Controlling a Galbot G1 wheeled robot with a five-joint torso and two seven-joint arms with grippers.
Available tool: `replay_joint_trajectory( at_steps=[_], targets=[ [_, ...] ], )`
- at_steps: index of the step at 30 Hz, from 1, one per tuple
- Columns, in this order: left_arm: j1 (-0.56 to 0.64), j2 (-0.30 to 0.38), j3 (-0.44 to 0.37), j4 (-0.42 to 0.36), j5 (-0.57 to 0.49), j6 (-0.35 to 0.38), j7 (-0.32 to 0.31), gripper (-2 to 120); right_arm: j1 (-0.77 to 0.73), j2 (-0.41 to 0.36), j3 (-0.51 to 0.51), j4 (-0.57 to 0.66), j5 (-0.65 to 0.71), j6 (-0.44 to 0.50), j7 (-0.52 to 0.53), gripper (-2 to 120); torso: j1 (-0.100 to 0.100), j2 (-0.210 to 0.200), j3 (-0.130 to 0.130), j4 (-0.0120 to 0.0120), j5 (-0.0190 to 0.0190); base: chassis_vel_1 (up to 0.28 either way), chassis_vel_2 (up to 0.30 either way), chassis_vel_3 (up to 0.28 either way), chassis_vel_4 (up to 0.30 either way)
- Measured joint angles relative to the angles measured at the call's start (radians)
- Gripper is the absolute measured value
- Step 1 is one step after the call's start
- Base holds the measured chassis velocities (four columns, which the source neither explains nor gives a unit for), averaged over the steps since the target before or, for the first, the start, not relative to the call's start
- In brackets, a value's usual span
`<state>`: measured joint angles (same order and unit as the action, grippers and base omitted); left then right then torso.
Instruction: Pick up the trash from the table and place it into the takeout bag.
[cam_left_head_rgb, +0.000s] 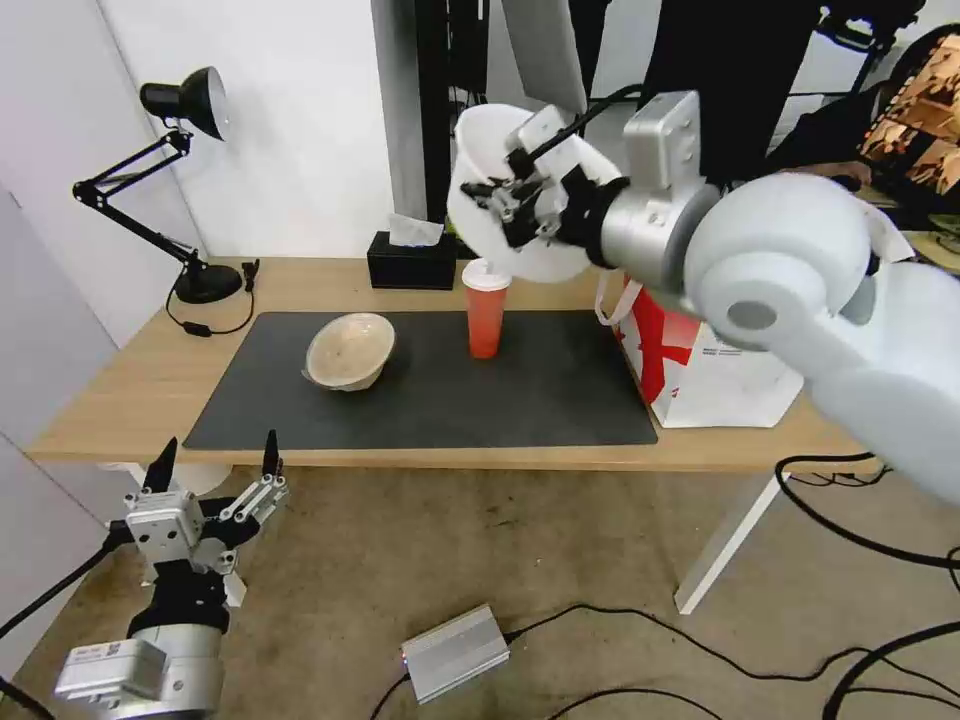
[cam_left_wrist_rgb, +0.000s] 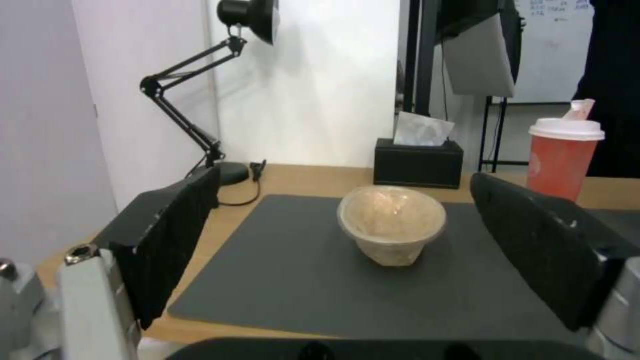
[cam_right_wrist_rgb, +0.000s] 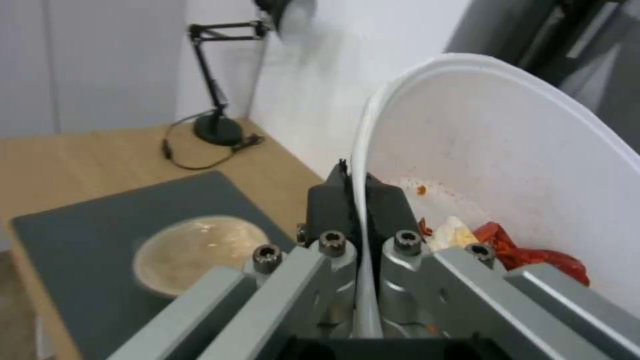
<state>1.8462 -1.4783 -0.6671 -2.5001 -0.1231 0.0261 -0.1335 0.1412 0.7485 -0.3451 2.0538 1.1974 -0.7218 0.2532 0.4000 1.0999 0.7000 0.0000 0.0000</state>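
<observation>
White plastic bowl with red chili scraps is up in the air, clamped by its rim in my right gripper, tilted steeply on edge. In the right wrist view the black fingertips pinch the thin wall from both sides, scraps pooled at the low side.

Landmark: the dark grey rectangular mat on the long light-wood table.
- tall red cup with white lid: upright on the mat, below the lifted bowl
- shallow beige bowl: on the mat, left of the cup
- boxy white-and-red takeout bag: standing just off the mat's right end

My left gripper hovers in front of the table's near edge, jaws spread wide, holding nothing.
</observation>
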Motion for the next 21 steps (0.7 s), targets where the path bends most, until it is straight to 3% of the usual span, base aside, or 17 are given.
replay_joint_trajectory(
  at_steps=[12, 21],
  targets=[
    [-0.001, -0.007, -0.002, 0.0, 0.002, 0.0, 0.0, 100, 0.001, -0.038, 0.058, -0.05, -0.008, 0.0, -0.021, 0, 0.0, 0.0, 0.0, 0.0001, 0.0, 0.0, 0.0, 0.0, 0.0],
    [-0.004, -0.012, -0.005, 0.0, 0.002, 0.0, 0.0, 100, -0.031, -0.116, 0.116, -0.089, -0.051, 0.0, -0.077, 0, 0.0, 0.0, 0.0, -0.0001, 0.0001, 0.0, 0.0, 0.0, 0.0]
  ],
)
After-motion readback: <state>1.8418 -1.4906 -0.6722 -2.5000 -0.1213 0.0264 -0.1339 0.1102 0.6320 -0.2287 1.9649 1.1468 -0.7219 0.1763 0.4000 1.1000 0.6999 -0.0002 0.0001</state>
